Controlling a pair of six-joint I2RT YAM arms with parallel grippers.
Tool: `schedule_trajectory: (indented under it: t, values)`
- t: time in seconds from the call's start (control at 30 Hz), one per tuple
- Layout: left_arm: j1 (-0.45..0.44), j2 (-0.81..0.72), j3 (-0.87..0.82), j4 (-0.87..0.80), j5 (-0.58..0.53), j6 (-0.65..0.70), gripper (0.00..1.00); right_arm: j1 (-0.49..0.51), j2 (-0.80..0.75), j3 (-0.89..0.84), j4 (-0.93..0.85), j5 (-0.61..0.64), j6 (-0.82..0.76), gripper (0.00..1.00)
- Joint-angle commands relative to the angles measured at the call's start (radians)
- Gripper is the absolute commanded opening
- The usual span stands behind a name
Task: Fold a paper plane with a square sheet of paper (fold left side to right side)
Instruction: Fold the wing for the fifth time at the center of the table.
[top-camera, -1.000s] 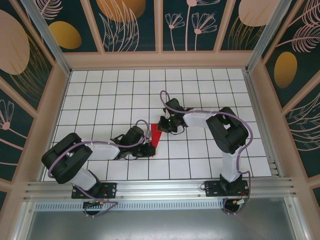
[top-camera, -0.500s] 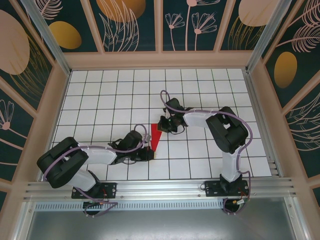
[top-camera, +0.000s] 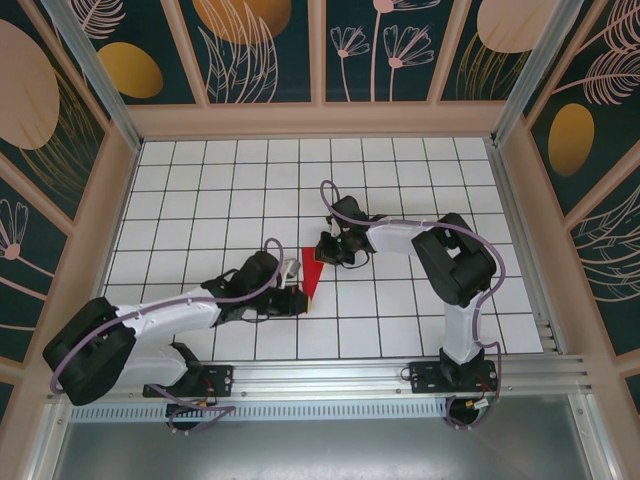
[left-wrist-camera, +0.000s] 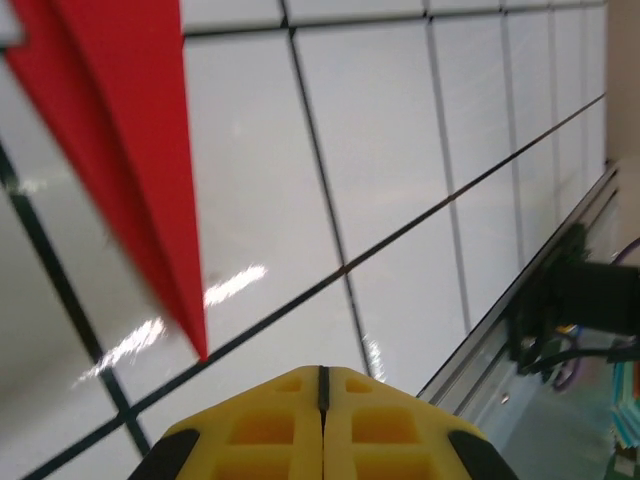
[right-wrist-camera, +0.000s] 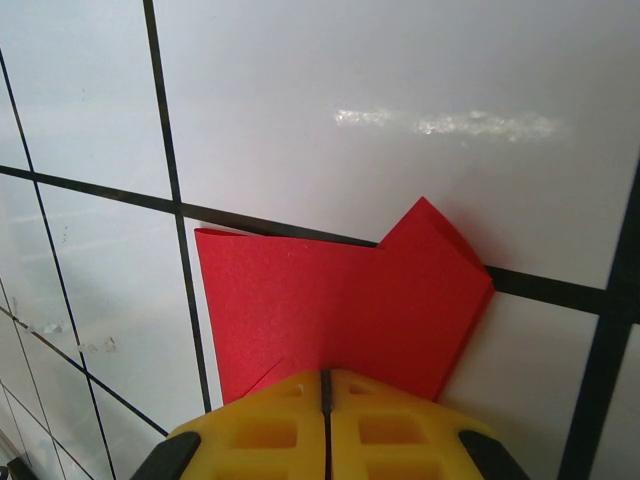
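- White grid-tiled table (top-camera: 400, 180), boxed in by dark floral wall panels (top-camera: 260, 50)
- Red paper plane (top-camera: 312, 276) lies flat near the table's middle, its pointed tip toward the arm bases
- Left gripper (top-camera: 291, 299) is closed on nothing, just beside that tip, its yellow fingers (left-wrist-camera: 260, 430) pressed together
- Right gripper (top-camera: 327, 250) is closed too, its tips over the plane's wide far end

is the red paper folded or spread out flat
Folded: from above the red paper is a narrow pointed wedge, and the right wrist view shows overlapping layers.
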Motion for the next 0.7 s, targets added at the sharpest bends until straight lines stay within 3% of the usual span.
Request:
schedule_trajectory:
  t: [0.0, 0.3, 0.67]
  values:
    - [0.036, 0.042, 0.048, -0.038, 0.003, 0.044, 0.08, -0.018, 0.057, -0.009, -0.052, 0.098, -0.021, 0.09]
    - [0.049, 0.276, 0.125, 0.031, -0.002, 0.085, 0.09, -0.013, 0.025, -0.015, -0.022, 0.074, -0.027, 0.1]
    - [0.05, 0.345, 0.074, 0.058, -0.026, 0.069, 0.03, -0.019, -0.17, -0.048, 0.008, 0.09, -0.046, 0.17]
